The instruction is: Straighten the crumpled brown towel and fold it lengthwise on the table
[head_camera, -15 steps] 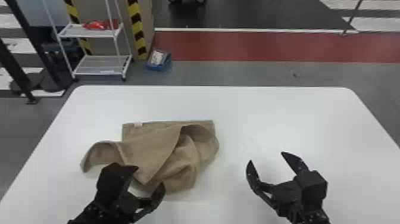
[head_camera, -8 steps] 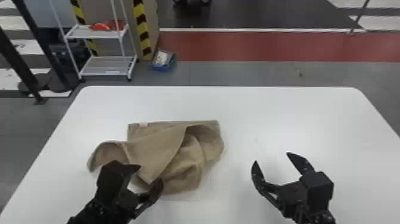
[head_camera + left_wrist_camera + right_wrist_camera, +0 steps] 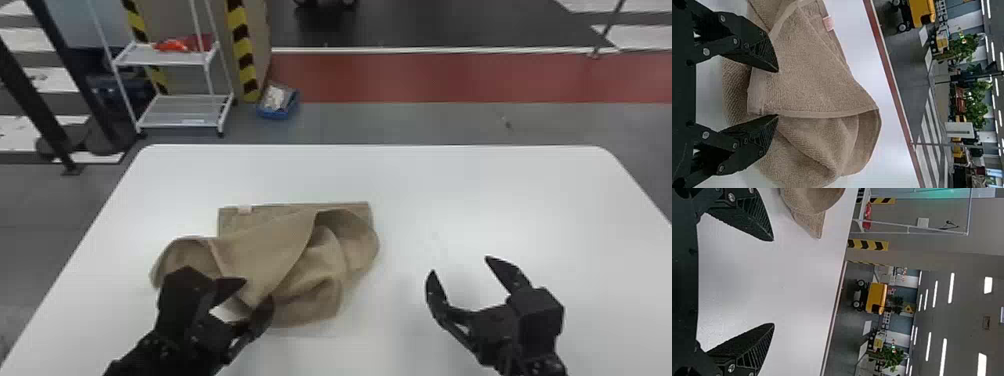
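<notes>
The brown towel (image 3: 270, 245) lies crumpled on the left half of the white table, its far edge straight with a small pale tag, its nearer part in loose folds. My left gripper (image 3: 260, 290) stands open at the towel's near side. In the left wrist view, a towel corner lies between the spread fingers of the left gripper (image 3: 777, 94), not pinched. To the right of the towel, my right gripper (image 3: 459, 264) is open above bare tabletop. Nothing is between the fingers of the right gripper (image 3: 774, 282) in its wrist view, where part of the towel (image 3: 809, 203) appears farther off.
The white table (image 3: 480, 190) has its far edge beyond the towel. Behind it on the floor stand a white shelf rack (image 3: 182, 112) and a blue box (image 3: 278, 102), both away from the arms.
The head view has shifted slightly, moving the table and towel a little rightward in it. My left gripper's fingers look somewhat closer together; the towel keeps its shape.
</notes>
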`<action>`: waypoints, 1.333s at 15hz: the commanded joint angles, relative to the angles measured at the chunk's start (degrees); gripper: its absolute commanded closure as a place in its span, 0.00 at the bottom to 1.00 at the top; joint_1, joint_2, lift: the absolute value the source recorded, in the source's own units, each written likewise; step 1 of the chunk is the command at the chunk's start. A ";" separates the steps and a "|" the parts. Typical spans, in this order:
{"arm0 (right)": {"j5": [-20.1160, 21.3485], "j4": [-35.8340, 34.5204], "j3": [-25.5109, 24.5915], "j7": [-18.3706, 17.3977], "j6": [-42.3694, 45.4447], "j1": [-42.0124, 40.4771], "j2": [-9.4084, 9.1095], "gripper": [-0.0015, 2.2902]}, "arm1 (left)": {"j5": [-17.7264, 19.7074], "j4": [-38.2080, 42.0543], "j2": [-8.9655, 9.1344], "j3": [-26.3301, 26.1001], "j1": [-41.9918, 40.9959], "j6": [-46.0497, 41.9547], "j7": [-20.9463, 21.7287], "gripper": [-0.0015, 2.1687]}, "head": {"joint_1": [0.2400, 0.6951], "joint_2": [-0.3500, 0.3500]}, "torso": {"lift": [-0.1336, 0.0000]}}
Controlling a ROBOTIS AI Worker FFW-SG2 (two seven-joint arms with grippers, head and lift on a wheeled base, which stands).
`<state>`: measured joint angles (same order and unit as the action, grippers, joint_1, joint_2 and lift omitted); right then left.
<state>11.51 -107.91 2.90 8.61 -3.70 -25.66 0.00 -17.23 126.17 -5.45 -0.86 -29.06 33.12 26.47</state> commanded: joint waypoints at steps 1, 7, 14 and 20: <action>0.00 -0.02 0.09 0.00 -0.30 0.08 -0.05 0.05 | -0.08 -0.04 0.00 -0.11 0.14 0.41 0.07 0.28 | 1.00 0.54 | 0.10; 0.00 -0.11 0.17 0.09 -0.83 0.08 -0.05 0.05 | -0.61 1.71 0.00 0.33 -0.04 0.59 1.74 0.52 | 1.00 0.54 | 0.10; 0.62 1.12 4.66 0.70 -0.66 2.28 -0.05 0.05 | 7.65 13.67 0.88 8.68 -0.65 8.85 8.95 0.52 | 1.00 0.57 | 0.10; 0.53 14.83 10.72 1.85 -1.36 14.32 -0.05 0.05 | 10.90 16.39 1.05 14.13 -0.65 12.01 10.00 0.52 | 1.00 0.78 | 0.10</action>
<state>12.63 -97.04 12.54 10.45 -4.95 -14.63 0.00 -6.48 142.39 -4.39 13.02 -29.62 45.00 36.34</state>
